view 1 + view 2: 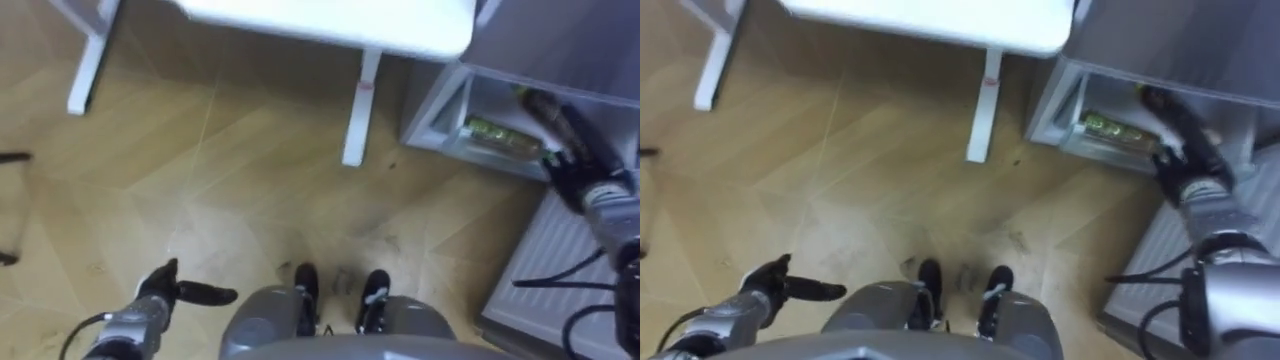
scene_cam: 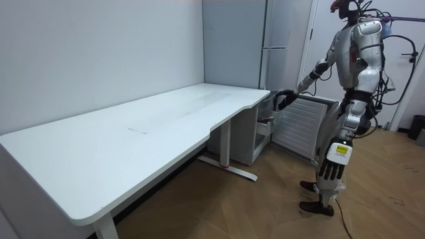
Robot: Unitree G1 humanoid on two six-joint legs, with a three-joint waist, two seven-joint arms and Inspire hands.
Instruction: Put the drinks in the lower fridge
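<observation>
The drink bottle (image 1: 1118, 132) lies on its side in the lower fridge (image 1: 1052, 105). The right hand (image 1: 1185, 135) is just beside it, fingers stretched and empty; the left hand (image 1: 185, 292) hangs relaxed. The bottle seems light and smooth and may roll, so better to grip its middle.

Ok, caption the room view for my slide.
Robot beside the white desk, right hand at the open lower fridge.

The right hand (image 1: 1185, 140) is at the mouth of the open lower fridge (image 1: 1055, 100). A bottle (image 1: 1115, 130) lies on the shelf just left of the hand, with the compartment wall beyond it. The open door (image 1: 1170, 250) stands close behind the hand to its right. Further left stands the surface's leg (image 1: 985, 105). Bare floor (image 1: 840, 180) lies around the left hand (image 1: 770, 285).
</observation>
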